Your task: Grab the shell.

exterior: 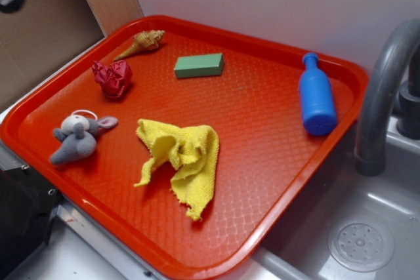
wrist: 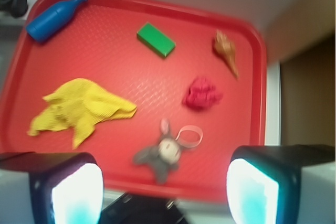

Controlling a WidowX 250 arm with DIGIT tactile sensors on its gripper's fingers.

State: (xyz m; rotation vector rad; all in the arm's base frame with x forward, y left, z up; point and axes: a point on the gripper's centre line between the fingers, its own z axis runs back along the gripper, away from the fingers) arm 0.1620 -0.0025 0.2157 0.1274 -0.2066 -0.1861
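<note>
Grey plush mouse (exterior: 77, 137) at tray's (exterior: 275, 188) left edge | red wad (exterior: 112, 79) behind it | shell (exterior: 141, 43) in tray's far-left corner, lying flat | green block (exterior: 199, 65) right of shell | gripper (wrist: 165, 187) jaws apart, empty, above tray's edge

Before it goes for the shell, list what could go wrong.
1. The shell lies close to the tray rim in a corner, so a finger may hit the rim.
2. The red wad sits nearby and could be nudged or taken instead.
3. The shell tapers to a point and may slip from the open fingers.
</note>
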